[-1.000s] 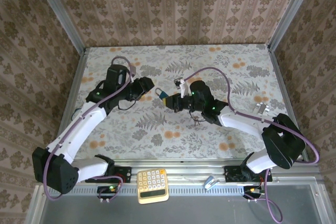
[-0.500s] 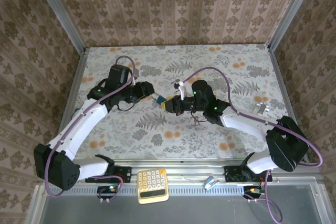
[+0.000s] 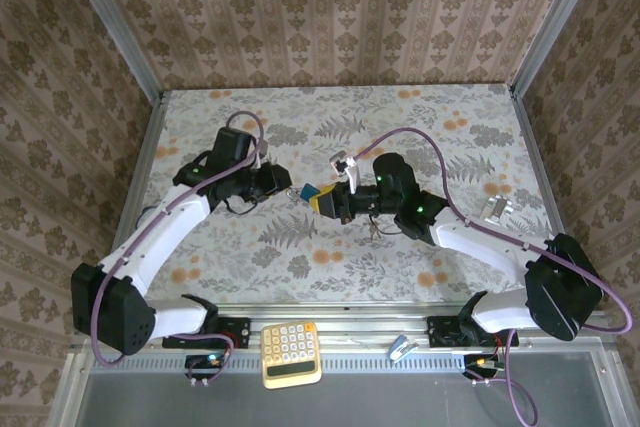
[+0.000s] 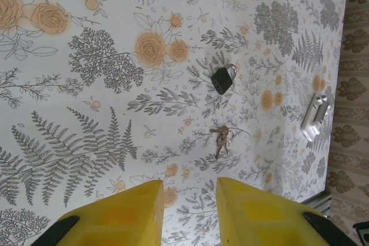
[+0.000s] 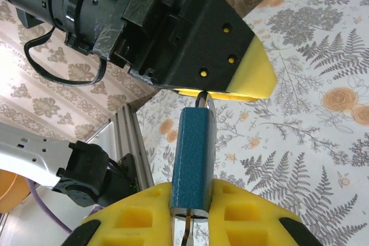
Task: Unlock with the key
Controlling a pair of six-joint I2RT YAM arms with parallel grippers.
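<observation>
**Grippers close in on the padlock**

Against the picture a second ago, we see the left gripper point(image 3: 292, 189) drawn in toward the right gripper point(image 3: 322, 201). The open stretch where the shackle showed is gone, and a left fingertip now touches the shackle end of the blue padlock point(image 5: 193, 159). The right arm's elbow has swung out to the right.

The right jaws pinch the padlock's body, shackle end outward. The left jaws stand apart, with bare table showing between them.

A black padlock lies on the flowered table point(image 3: 440, 117), beyond the left fingertips in the left wrist view and apart from both grippers. A small bunch of keys point(image 4: 221, 136) lies near it, and a silver metal piece point(image 4: 314, 116) lies farther toward the right wall. From above, the right arm covers much of that patch. A calculator point(image 3: 292, 354) sits on the near ledge between the arm bases
</observation>
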